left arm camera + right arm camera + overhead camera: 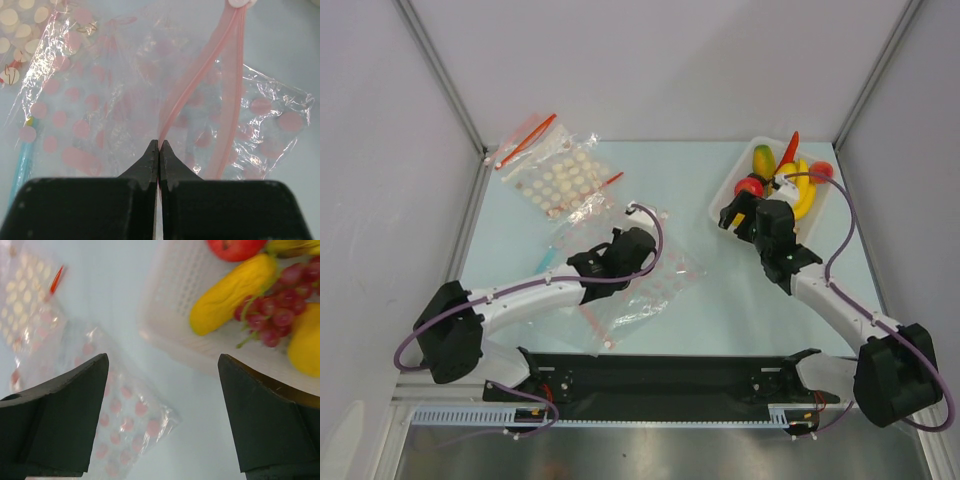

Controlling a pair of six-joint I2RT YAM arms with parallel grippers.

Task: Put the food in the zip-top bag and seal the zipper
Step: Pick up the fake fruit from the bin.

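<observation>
Left gripper (pixel 159 146) clenched on the zipper (pixel 198 75) of the zip-top bag (pixel 642 292), which lies mid-table toward the near edge; right gripper (pixel 162 360) released, jaws wide apart, just beside the white basket (pixel 723 207); the food (pixel 802 190) sits in that basket, at the far right corner.

The end effector (pixel 159 146) has its fingertips pressed together on one pink strip of the zipper (pixel 234 22), whose two strips spread apart over the crinkly, pink-spotted zip-top bag (pixel 270 120). The bag lies on the table (pixel 295 45). A cream-dotted bag (pixel 15 25) lies at upper left.
</observation>
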